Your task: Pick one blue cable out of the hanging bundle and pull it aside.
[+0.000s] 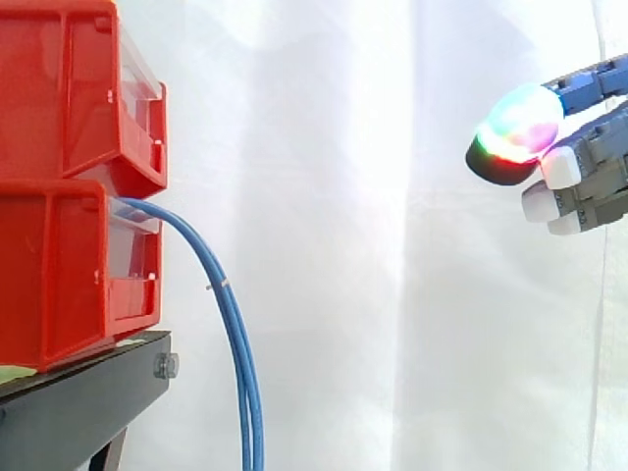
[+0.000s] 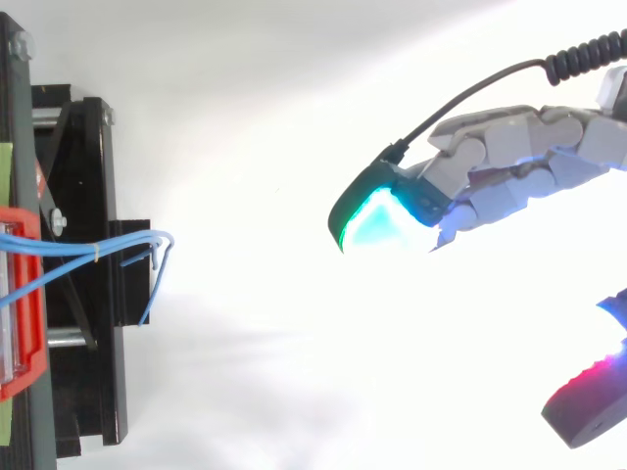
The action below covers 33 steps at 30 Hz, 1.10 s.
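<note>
The blue cables [image 1: 235,334] come out of the front of the lower red bin [image 1: 59,280] and arc down as one close bundle past the edge of the black stand [image 1: 88,397], hanging free before the white curtain [image 1: 373,294]. An upper red bin [image 1: 69,88] sits stacked on the lower one. Well apart to the right, the robot hand [image 1: 589,182] hovers spread and empty, its fingers straight and its thumb held away from them
</note>
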Motion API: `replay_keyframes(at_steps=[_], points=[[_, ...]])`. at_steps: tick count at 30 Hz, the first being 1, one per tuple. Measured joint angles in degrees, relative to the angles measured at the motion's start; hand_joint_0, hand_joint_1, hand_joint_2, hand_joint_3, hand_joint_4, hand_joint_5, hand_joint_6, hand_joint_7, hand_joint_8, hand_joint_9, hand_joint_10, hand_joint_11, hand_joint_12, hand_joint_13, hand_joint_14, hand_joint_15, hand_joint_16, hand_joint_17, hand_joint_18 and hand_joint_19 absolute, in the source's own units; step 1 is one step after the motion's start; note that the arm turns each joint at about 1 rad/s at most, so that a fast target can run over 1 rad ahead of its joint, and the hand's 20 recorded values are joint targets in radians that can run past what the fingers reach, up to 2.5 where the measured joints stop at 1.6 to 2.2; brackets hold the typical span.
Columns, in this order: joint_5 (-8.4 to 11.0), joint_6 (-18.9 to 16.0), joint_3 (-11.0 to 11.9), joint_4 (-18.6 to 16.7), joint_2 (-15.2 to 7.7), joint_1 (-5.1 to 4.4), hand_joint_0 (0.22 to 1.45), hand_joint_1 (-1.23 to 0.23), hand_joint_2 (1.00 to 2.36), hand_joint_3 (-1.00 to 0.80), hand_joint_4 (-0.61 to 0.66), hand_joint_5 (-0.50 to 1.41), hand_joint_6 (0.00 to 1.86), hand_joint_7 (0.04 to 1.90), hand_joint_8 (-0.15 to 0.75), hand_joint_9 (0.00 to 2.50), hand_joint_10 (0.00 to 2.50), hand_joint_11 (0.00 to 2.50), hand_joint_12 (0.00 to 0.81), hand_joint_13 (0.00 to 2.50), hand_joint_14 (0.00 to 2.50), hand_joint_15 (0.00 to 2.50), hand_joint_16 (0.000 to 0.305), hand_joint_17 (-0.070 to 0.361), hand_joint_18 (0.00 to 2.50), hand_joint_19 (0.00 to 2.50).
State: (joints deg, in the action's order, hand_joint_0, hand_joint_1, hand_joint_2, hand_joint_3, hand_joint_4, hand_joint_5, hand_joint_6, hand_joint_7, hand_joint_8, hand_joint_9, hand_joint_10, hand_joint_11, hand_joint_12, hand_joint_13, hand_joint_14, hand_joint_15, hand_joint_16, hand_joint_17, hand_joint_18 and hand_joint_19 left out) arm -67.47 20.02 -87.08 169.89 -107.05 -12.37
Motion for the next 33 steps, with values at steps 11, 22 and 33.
replay_keyframes(at_steps=[11,22,33], points=[[5.03,-5.6,0.0,1.4,-2.2,-0.47,0.50,-0.59,1.00,-0.47,0.18,-0.18,0.50,0.68,0.201,0.74,0.01,0.17,0.205,0.47,0.01,0.18,0.024,0.055,0.14,0.32],[14.17,-11.0,0.0,1.6,-4.7,-0.80,0.50,-0.59,1.00,-0.47,0.18,-0.18,0.50,0.68,0.199,0.75,0.01,0.18,0.204,0.48,0.01,0.19,0.024,0.054,0.15,0.31],[17.64,-14.1,0.0,-1.7,-7.7,-0.85,0.51,-0.59,1.00,-0.47,0.18,-0.18,0.50,0.68,0.201,0.74,0.01,0.16,0.205,0.47,0.01,0.19,0.024,0.053,0.15,0.30]])
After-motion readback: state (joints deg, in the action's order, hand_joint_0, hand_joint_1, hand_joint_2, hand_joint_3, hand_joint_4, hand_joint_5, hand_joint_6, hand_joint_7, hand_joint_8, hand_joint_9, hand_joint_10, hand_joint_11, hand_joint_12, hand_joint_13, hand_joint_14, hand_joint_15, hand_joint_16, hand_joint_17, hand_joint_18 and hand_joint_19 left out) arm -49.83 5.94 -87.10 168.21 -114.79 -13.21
